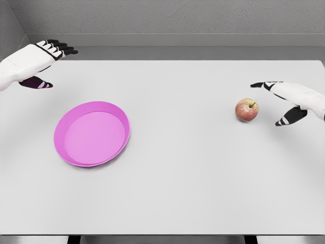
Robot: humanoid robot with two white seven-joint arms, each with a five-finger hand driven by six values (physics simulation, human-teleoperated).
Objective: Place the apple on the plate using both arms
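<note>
A red-yellow apple (247,110) stands upright on the white table (193,168), right of the middle. My right hand (277,101) hovers just right of it, fingers spread wide and holding nothing, a small gap between fingertips and apple. The pink plate (92,133) lies on the left half of the table. My left hand (51,63) floats above the table's far left corner, well behind the plate, fingers stretched out and holding nothing.
The table's back edge stands a little off from a grey wall (177,20). Its front edge runs along the bottom of the view.
</note>
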